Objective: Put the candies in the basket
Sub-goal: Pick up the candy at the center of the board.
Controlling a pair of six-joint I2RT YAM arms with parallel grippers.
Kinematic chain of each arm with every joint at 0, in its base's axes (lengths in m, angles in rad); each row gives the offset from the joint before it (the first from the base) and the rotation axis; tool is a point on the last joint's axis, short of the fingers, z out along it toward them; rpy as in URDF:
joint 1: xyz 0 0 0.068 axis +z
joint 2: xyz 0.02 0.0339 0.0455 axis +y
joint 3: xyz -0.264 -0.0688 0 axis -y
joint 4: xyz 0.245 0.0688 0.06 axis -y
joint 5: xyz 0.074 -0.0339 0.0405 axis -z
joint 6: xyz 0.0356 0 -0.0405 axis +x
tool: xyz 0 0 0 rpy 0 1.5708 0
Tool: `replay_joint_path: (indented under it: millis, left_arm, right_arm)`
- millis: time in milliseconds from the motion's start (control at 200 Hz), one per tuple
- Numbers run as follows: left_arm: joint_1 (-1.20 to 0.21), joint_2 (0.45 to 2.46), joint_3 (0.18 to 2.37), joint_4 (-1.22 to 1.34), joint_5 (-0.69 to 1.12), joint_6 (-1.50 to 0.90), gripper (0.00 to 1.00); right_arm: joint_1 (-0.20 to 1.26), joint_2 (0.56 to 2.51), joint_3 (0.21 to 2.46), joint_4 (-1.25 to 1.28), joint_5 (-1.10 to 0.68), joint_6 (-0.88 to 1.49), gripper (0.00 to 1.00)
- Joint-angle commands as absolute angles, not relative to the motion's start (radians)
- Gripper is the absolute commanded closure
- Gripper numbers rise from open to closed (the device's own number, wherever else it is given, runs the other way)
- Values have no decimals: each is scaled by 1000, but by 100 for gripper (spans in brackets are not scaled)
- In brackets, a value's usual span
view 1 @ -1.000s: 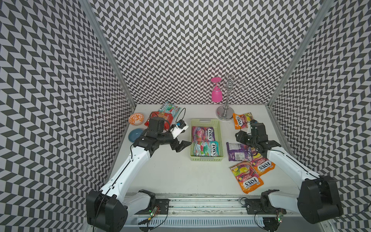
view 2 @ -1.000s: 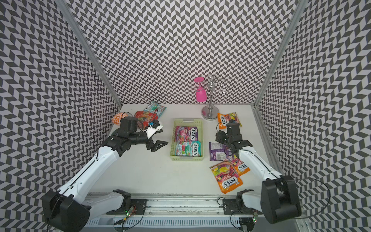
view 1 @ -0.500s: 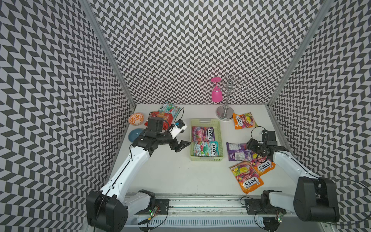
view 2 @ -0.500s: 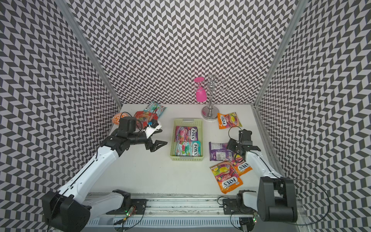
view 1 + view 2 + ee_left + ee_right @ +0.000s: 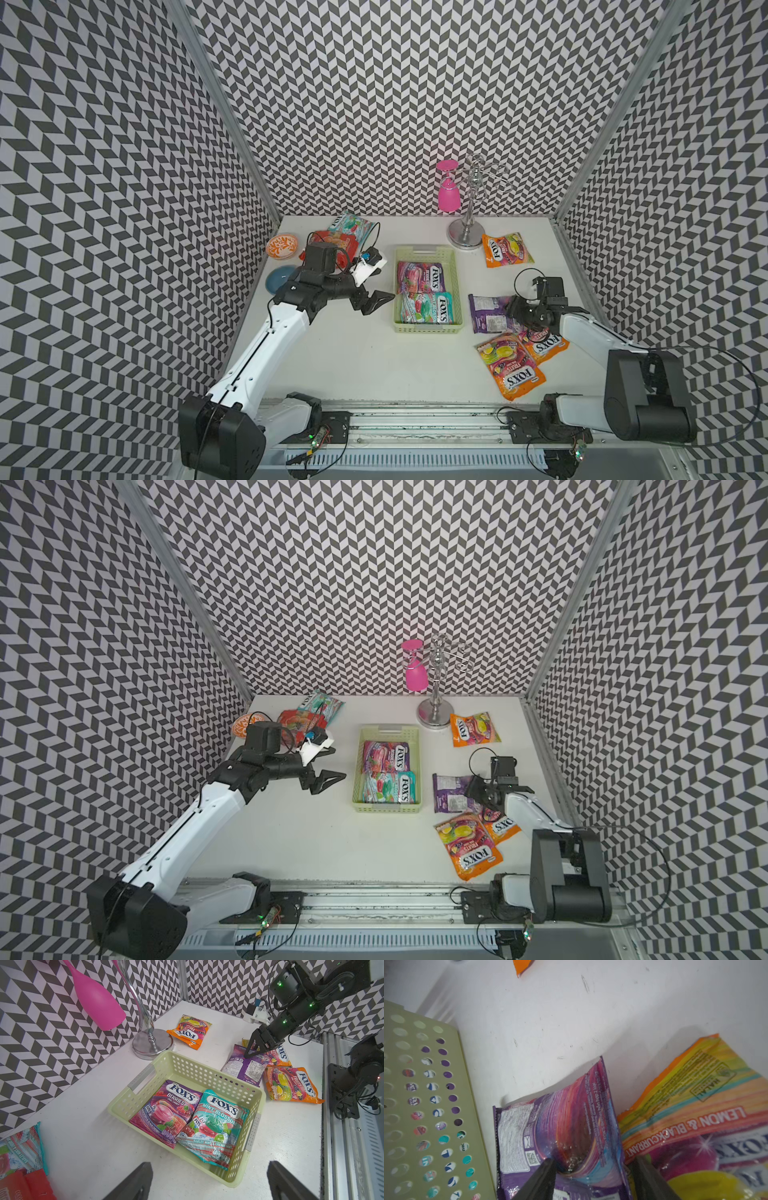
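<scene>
At 3 o'clock of the shallow pale-green perforated plastic basket [image 5: 428, 329], just beside its wall, lies the flat glossy purple candy bag [image 5: 488, 318], back face up on the white tabletop [image 5: 353, 365]. Clock refs: basket = centre, 12 = rear wall.

Handling (judged): lt wt, soft film, loose sweets inside likely to shift. Glossy skin prob. slippery. Lying flat, it offers little to pinch. Best hold: crimped end seam, or a fold gathered from the middle. Not fragile.

Tool, R: right gripper [image 5: 592, 1160] is down on that bag's 3 o'clock end, jaws partway apart. Wrist view: one finger [image 5: 539, 1180] rests on the film, the other sits at the bag's edge toward the large orange fruit-print bag [image 5: 695, 1105]. Film puckers between. Pinched or not: cannot tell.

Tool, L: left gripper [image 5: 376, 302] hovers at 9 o'clock, near basket, jaws wide apart, empty.

Stock: berry-pink bag [image 5: 419, 276] and teal mint bag [image 5: 426, 307] inside basket. Outside: second orange bag [image 5: 544, 343] at 4 o'clock, third orange bag [image 5: 505, 249] at 2 o'clock, teal striped bag [image 5: 351, 224] and red bag [image 5: 336, 243] at 10–11 o'clock.
</scene>
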State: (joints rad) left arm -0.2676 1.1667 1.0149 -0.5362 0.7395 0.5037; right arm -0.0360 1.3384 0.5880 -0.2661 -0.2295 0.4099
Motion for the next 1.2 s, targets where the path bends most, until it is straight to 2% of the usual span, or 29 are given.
replay_joint_path:
  millis: [0,95,280,396,461,656,1051,1197]
  left_arm:
    - [-260,1154,1009,-529,768,504,9]
    - [-258,1157,1019,-541,758,503,9]
    - [-255,1152,1015,-532,769,499,9]
    - [-248,1154,1023,-540,772,498,9]
    - [-248,1151,1011,-527,780,497,9]
    - [-240,1151,1012,-534,780,505,9]
    - [-230,1148,1008,-536,785,508,9]
    - [-226,1135,991,-526,802,509,9]
  right_arm:
    - [-38,1351,569,-211,-253,410,41]
    - [-38,1350,567,-209,-262,407,49]
    - [-38,1339,570,-192,-284,404,80]
    - [-38,1274,594,-216,-281,406,92]
    - [-37,1241,609,-221,-301,401,95]
    - [-20,1179,669,-278,-345,431,100]
    - [13,1119,882,-358,-410,510,100]
    - [49,1117,932,-310,-438,578,100]
